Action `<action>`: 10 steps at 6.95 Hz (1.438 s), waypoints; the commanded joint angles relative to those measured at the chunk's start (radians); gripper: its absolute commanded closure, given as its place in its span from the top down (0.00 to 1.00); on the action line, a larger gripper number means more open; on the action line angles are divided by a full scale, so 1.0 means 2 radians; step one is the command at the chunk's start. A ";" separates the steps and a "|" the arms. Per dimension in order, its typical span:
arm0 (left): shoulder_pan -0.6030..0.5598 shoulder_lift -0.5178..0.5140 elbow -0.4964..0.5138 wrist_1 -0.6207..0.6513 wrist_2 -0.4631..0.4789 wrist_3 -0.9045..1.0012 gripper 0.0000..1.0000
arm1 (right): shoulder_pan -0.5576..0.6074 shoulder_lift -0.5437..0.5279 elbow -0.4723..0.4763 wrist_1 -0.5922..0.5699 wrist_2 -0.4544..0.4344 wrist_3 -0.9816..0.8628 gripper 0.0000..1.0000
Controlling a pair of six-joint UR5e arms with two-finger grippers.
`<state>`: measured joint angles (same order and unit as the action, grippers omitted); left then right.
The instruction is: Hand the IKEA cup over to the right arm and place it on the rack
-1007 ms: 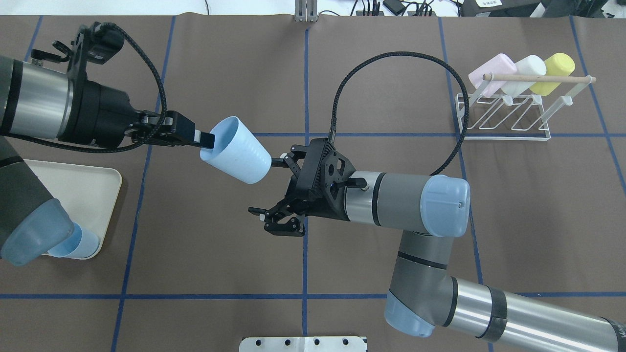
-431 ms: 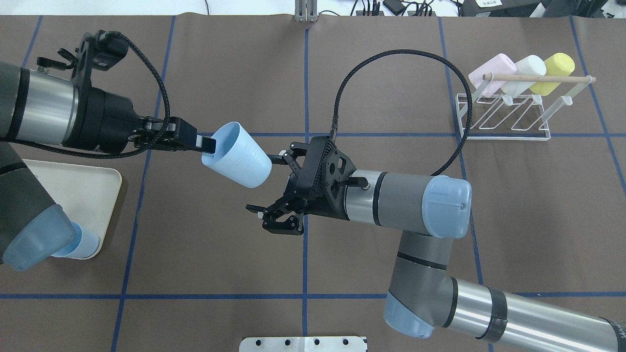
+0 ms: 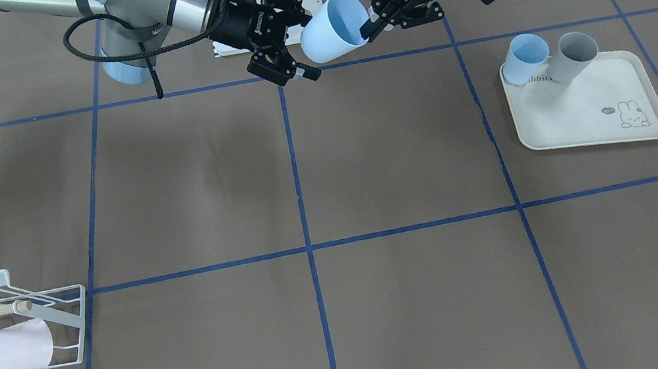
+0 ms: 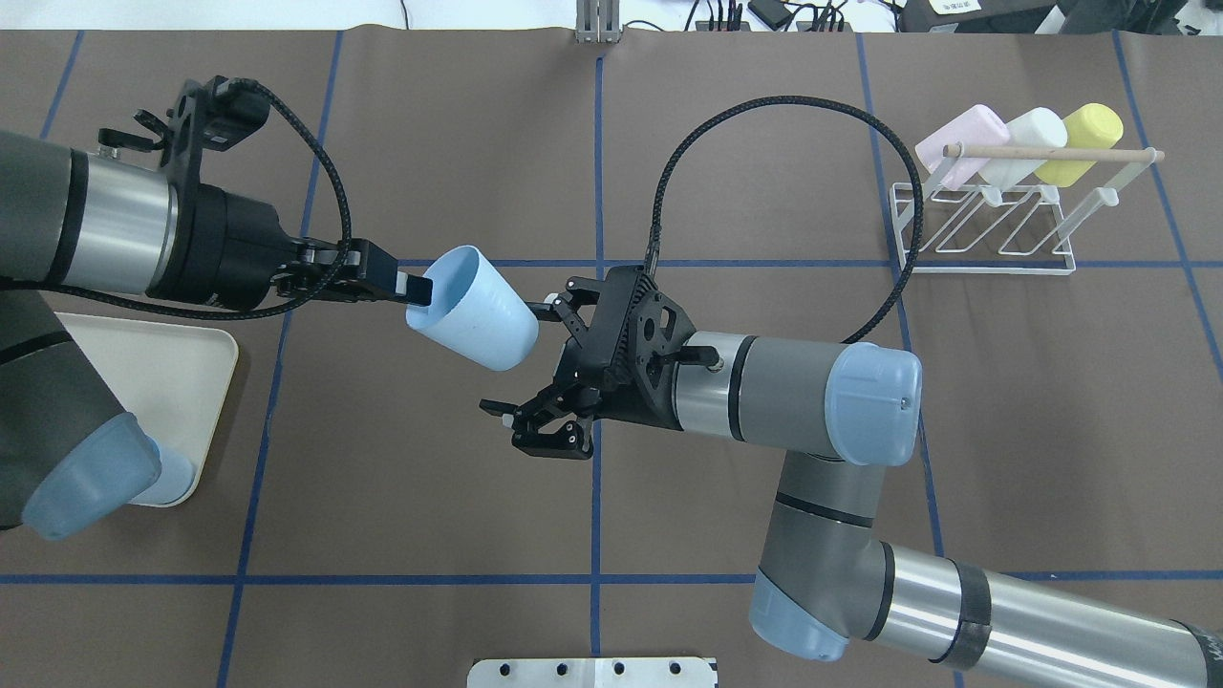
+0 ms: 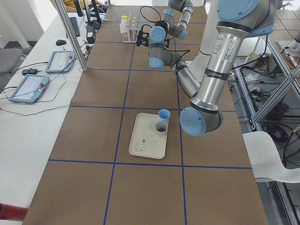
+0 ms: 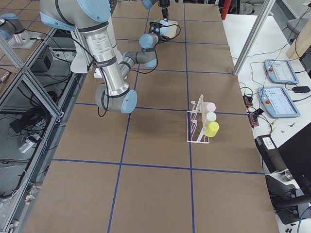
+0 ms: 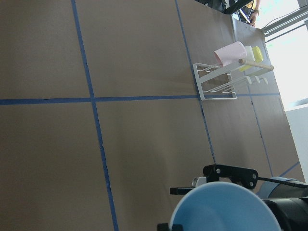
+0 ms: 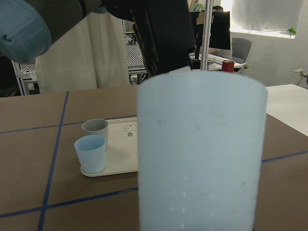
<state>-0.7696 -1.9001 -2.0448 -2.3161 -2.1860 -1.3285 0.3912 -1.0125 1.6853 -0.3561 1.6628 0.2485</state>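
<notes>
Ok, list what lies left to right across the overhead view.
From the left: cream tray → left gripper → light-blue cup it holds by the rim → right gripper, jaws open → white wire rack.

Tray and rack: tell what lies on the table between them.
Nothing; the front-facing view shows only bare table and blue tape lines between tray and rack.
</notes>
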 commanded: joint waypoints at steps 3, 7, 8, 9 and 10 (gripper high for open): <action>0.002 0.002 0.004 0.000 0.002 0.000 0.00 | 0.000 0.000 0.000 0.000 -0.003 0.001 0.98; 0.026 0.002 0.005 0.001 0.038 -0.001 0.00 | 0.000 0.000 0.000 0.006 -0.005 0.000 0.98; 0.029 0.002 0.005 0.000 0.043 -0.001 0.00 | 0.000 -0.001 0.000 0.017 -0.005 0.000 0.98; 0.029 0.002 0.004 0.000 0.043 -0.002 0.00 | 0.000 -0.002 0.000 0.017 -0.005 0.000 0.98; 0.029 0.002 0.004 0.000 0.042 -0.002 0.00 | 0.000 -0.002 0.000 0.017 -0.005 0.000 0.94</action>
<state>-0.7143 -1.8960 -2.0363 -2.3161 -2.1042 -1.3324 0.3912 -1.0147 1.6844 -0.3255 1.6521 0.2485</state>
